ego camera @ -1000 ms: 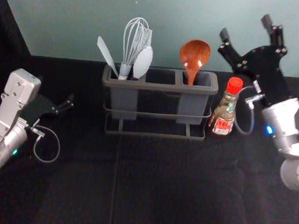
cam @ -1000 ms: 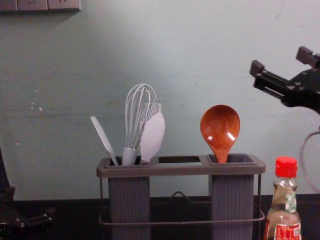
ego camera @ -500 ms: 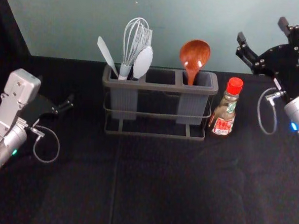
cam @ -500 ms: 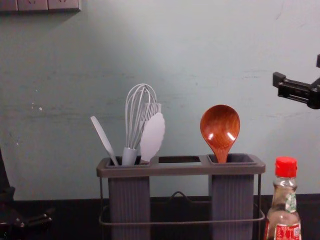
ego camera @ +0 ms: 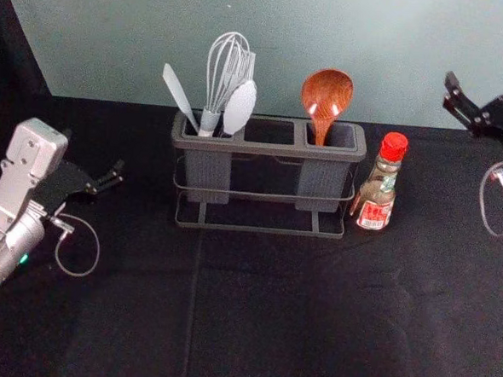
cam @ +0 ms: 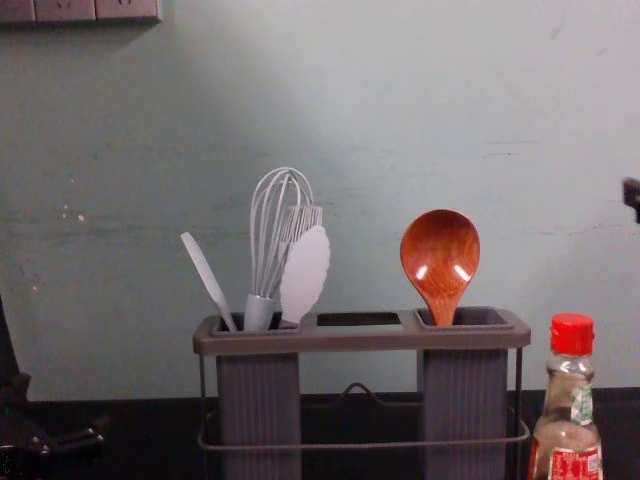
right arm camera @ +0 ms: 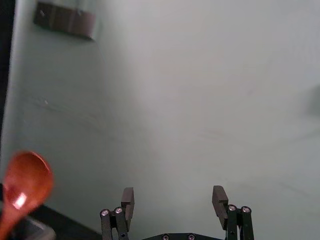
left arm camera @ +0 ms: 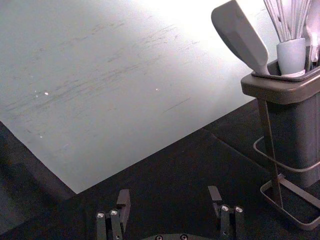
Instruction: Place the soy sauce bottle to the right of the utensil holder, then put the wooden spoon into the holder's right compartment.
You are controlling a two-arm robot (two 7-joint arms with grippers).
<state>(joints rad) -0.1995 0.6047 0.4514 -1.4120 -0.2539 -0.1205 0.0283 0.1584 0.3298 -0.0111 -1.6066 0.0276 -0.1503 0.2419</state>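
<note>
The utensil holder [ego camera: 267, 147] stands upright near the wall. Its right compartment has the wooden spoon [ego camera: 327, 94] in it, bowl up, also plain as a spoon [cam: 440, 262] in the chest view. Just right of the holder, the soy sauce bottle [ego camera: 378, 186] with its red cap is upright. At the far right of the head view, my right gripper [ego camera: 487, 73] is raised, right of the bottle and apart from it; in its wrist view the gripper [right arm camera: 173, 202] is open and empty. My left gripper [ego camera: 118, 178] is parked at the left; its wrist view shows the gripper [left arm camera: 171, 204] open.
A whisk [ego camera: 228, 76], a white spatula [ego camera: 181, 94] and other pale utensils stand in the holder's left compartment. Behind the dark-covered table [ego camera: 269, 318] rises a pale wall [ego camera: 159, 29], with a switch panel [cam: 97, 10] high at the left.
My right gripper has moved rightward, away from the holder and bottle, nearly leaving the chest view. The spoon, bottle, holder and left arm have stayed put.
</note>
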